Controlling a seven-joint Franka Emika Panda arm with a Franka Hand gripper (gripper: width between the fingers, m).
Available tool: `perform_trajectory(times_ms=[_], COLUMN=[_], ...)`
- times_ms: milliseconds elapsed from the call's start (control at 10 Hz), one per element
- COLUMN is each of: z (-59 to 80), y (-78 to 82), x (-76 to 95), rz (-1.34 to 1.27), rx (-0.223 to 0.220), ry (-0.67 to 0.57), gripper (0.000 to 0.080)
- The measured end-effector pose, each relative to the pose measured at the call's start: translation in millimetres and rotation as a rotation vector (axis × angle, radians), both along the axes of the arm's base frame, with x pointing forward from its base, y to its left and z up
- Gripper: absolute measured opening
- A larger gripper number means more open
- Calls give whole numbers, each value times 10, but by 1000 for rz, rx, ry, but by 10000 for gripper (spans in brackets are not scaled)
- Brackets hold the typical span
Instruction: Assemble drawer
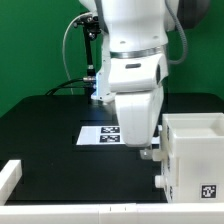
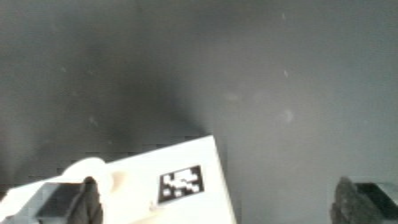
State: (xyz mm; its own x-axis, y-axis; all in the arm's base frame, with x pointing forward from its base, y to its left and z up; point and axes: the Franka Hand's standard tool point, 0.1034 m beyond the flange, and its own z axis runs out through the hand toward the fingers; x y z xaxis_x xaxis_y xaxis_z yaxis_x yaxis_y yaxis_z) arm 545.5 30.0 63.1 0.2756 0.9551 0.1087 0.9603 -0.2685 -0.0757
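While I hang over the black table (image 1: 40, 125) with green walls (image 1: 30, 45) behind, a white rail (image 1: 10, 176) lies at the exterior view's left, then the marker board (image 1: 98, 135). My gripper (image 1: 153, 166), fingers spread wide and holding nothing, hovers just beside the drawer casing (image 1: 195, 150) at the right; its inside is hidden.

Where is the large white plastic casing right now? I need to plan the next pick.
The large white plastic casing sits at the exterior view's lower right on the black table, just right of the robot's open pincer and the marker board.
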Motion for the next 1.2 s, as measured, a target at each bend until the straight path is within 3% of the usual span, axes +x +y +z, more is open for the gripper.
perform_trajectory(times_ms=[200, 400, 800, 1200], z=[-20, 4, 152, 144], y=[-16, -153, -643, -645], x=[-9, 6, 41, 36], rz=[-5, -15, -12, -21], rx=[-1, -4, -20, -20], ry=[4, 2, -18, -16], gripper=[649, 649, 649, 649])
